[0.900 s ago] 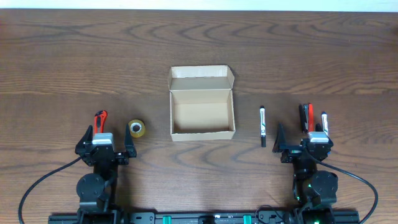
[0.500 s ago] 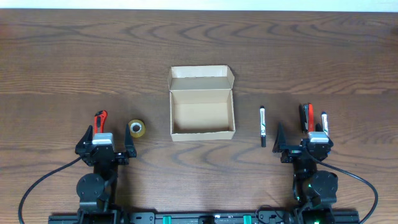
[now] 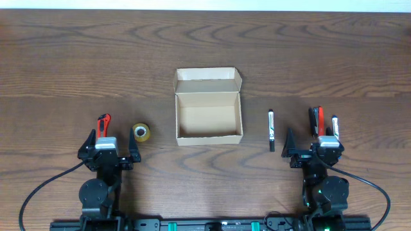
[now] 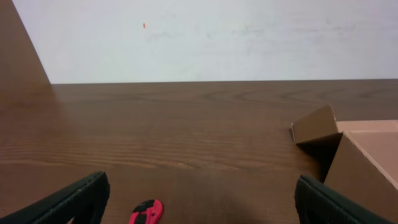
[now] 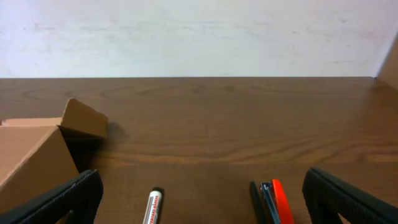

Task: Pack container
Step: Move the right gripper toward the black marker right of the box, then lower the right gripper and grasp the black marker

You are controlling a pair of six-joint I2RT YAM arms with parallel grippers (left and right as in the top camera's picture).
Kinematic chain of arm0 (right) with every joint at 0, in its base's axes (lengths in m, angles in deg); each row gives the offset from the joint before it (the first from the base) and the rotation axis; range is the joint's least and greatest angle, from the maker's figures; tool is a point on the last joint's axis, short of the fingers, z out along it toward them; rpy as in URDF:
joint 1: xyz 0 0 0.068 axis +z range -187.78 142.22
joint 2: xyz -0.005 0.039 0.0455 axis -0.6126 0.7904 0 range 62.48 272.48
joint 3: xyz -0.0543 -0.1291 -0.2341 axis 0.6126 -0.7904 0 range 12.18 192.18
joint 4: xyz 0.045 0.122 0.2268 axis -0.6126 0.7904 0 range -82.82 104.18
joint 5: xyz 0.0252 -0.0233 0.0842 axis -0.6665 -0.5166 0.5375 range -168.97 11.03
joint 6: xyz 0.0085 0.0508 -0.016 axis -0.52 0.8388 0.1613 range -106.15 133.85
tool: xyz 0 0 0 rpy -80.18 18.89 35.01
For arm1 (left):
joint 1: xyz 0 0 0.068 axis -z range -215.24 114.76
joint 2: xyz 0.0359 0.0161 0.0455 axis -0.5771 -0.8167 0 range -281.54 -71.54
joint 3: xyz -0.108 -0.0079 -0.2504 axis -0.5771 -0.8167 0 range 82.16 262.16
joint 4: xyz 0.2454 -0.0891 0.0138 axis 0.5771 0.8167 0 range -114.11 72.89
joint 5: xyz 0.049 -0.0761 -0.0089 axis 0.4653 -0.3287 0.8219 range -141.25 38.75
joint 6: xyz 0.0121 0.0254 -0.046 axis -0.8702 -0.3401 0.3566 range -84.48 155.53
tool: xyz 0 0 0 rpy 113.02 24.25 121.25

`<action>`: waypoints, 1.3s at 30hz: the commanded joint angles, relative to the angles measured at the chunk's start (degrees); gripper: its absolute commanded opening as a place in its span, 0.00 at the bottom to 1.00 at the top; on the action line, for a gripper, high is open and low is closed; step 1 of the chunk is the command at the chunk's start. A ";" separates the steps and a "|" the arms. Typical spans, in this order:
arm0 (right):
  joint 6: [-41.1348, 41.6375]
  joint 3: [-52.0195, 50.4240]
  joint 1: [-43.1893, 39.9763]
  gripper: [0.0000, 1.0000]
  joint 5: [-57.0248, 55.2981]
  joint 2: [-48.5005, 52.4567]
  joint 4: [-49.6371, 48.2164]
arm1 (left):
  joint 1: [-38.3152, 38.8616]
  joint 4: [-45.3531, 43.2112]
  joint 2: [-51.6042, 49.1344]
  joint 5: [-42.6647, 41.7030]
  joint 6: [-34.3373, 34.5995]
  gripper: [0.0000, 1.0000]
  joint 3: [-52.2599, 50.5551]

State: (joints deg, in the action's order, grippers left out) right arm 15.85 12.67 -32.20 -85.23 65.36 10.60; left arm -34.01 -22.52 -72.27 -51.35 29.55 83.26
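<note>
Favour the right claw [image 3: 313, 146], spread wide and empty like the left claw [image 3: 110, 146], for the black marker [image 3: 271, 129] lying fore-and-aft just ahead-left, between it and the open container [image 3: 209, 115]

Dark wood surface against a pale wall

The surface [image 3: 64, 58] is dark brown with wavy grain and fills the overhead view to its left, right and near edges. Along its far edge stands a plain whitish wall [image 4: 249, 37], faintly smudged, with one small red speck [image 4: 143, 25]. The light is soft and even.
</note>
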 commanded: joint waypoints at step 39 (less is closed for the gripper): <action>-1.62 74.88 -5.86 0.99 18.51 80.15 49.57 | 0.07 2.84 0.52 -0.87 0.39 0.95 -0.81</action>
State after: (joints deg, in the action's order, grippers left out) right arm 15.50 82.92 -38.95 -67.13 142.97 57.40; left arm -34.01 -22.41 -72.16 -51.50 29.55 83.39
